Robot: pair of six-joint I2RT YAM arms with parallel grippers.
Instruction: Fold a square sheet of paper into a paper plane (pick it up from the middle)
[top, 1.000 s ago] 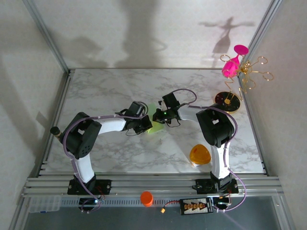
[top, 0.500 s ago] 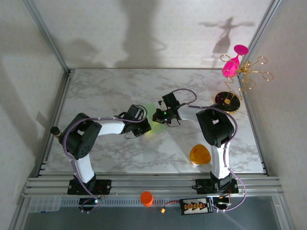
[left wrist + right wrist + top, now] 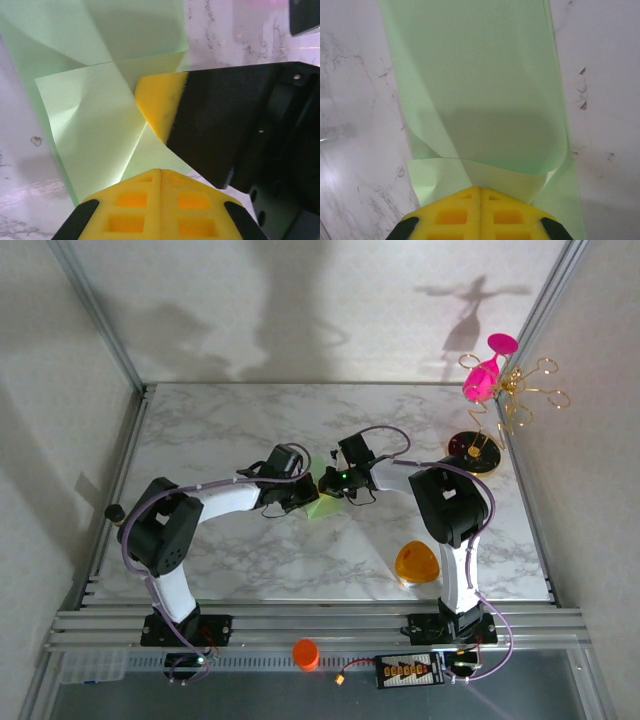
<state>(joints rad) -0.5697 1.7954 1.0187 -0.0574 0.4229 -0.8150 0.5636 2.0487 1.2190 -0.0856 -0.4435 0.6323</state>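
The square sheet of paper (image 3: 321, 508) is pale green and lies part-folded on the marble mid-table, between the two gripper tips. In the left wrist view the paper (image 3: 85, 115) shows angled flaps meeting at creases. My left gripper (image 3: 160, 172) is shut, its yellow tip raised a little above the sheet, with the right gripper's yellow fingertip (image 3: 157, 107) just ahead of it. In the right wrist view a flap of the paper (image 3: 475, 75) curls up and over in a loop in front of my right gripper (image 3: 480, 190), which is shut with its tip down on the sheet. From above, left gripper (image 3: 306, 494) and right gripper (image 3: 326, 485) nearly touch.
An orange rounded-triangle object (image 3: 416, 563) lies near the right arm's base. At the back right a gold wire stand (image 3: 520, 395) on a black round base (image 3: 474, 452) carries a pink glass (image 3: 483, 380). An orange cup (image 3: 306, 653) sits on the front rail.
My left gripper drew back to the left, then returned toward the right gripper, and its elbow swung left. The right arm has stayed put. More green shows below the tips than half a second ago.
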